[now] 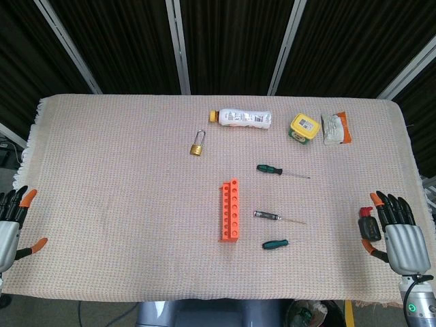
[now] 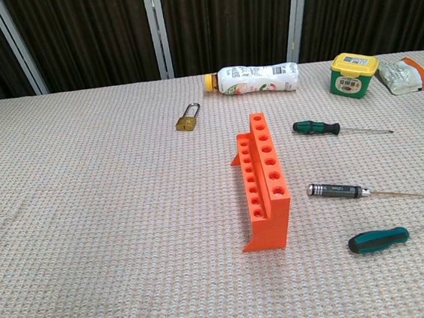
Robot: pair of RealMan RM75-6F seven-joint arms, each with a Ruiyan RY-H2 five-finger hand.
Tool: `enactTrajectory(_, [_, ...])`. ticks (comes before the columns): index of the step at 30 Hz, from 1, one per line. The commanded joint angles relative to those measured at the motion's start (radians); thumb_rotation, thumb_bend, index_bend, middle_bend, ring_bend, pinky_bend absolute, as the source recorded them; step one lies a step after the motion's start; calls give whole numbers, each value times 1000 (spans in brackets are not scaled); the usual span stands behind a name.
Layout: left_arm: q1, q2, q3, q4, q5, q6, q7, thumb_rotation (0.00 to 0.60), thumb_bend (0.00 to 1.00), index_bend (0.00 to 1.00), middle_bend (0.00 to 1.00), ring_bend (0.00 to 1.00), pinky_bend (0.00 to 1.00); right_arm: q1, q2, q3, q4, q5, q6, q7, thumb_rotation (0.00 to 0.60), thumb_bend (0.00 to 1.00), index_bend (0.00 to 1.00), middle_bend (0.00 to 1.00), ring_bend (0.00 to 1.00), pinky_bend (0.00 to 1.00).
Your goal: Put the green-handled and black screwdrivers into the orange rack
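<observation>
Nowhere legible bottle (image 2: 255,79) label, left hand (image 1: 12,219) spread wide, right hand (image 1: 398,231) likewise.

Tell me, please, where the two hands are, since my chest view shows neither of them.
Observer: The left hand is at the left edge of the table, fingers apart, holding nothing.
Operator: Thank you. And the right one?
Observer: The right hand is at the right edge, also with fingers apart and nothing in it.
Operator: Is anything near it that I cannot see?
Observer: Yes, a small black-and-red thing lies just left of it; I cannot tell whether they touch.
</observation>
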Motion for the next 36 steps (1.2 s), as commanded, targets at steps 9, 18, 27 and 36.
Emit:
enactTrajectory(9, [10,9,2,-9,9,20,6,581,84,69,0,0,0,4,-1,-2,11,7,-15,16,600,138,50,36,0,0])
enactTrajectory(18, [10,11,-1,-17,14,25,16,593,85,89,0,0,0,-3,-1,-3,21,5,-5,36,600,218,112,91,0,0])
enactTrajectory(27, [1,5,-5,-16,2,4,29,599,86,97,0,0,0,2,-6,8,23,14,-3,21,600,274,206,141,0,0])
enactTrajectory(36, [-26,-2,-4,-13,-12,-54,24,600,87,110,0,0,0,21,-16,23,16,47,-37,-14,600,298,261,143,0,0])
